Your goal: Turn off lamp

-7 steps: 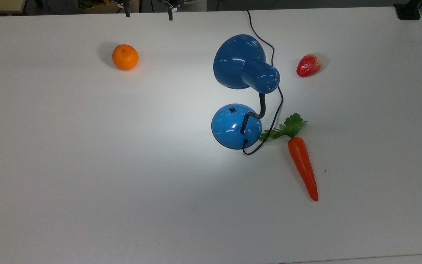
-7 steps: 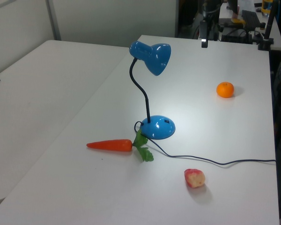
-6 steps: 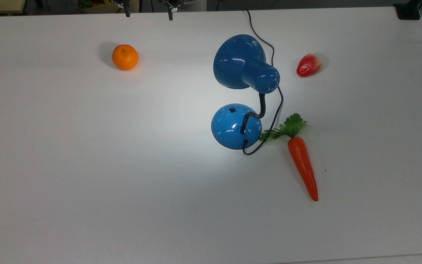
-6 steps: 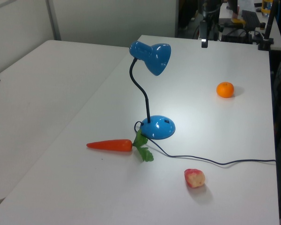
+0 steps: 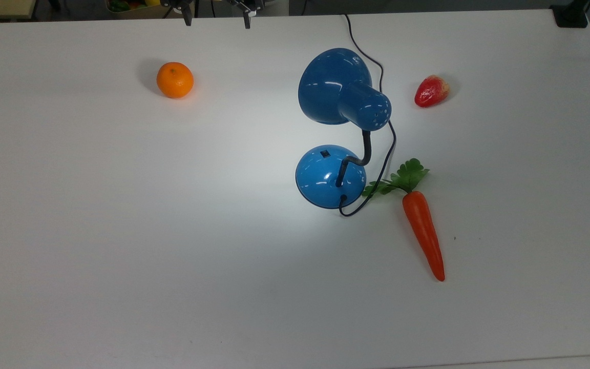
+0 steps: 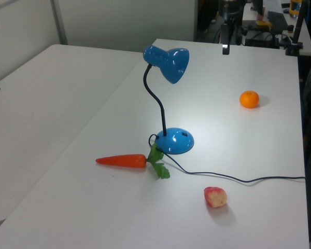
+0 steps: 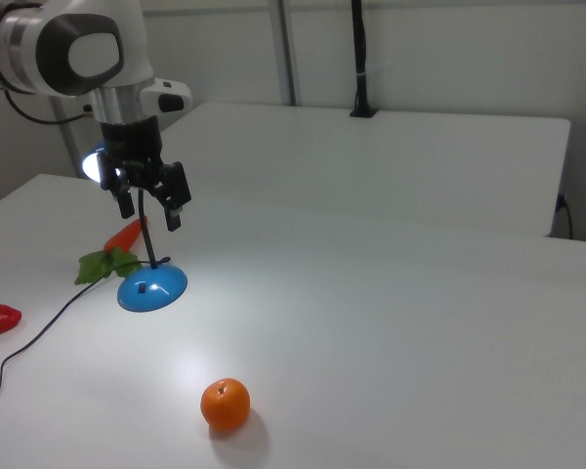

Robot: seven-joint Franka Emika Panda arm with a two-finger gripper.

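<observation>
Hand [image 7: 149, 211] pointing down, fingers spread, raised above table [image 7: 391, 322]

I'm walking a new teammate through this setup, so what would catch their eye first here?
The lit blue desk lamp near the table's middle, throwing a bright pool of light around its domed base. Next, three bright fake foods: a carrot beside the base, a strawberry, and an orange. The open end effector hangs above the table.

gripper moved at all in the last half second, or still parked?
Yes. In the top view the gripper has shifted toward the top view's right along the table's far edge, closer to the lamp; the orange stayed put.
</observation>
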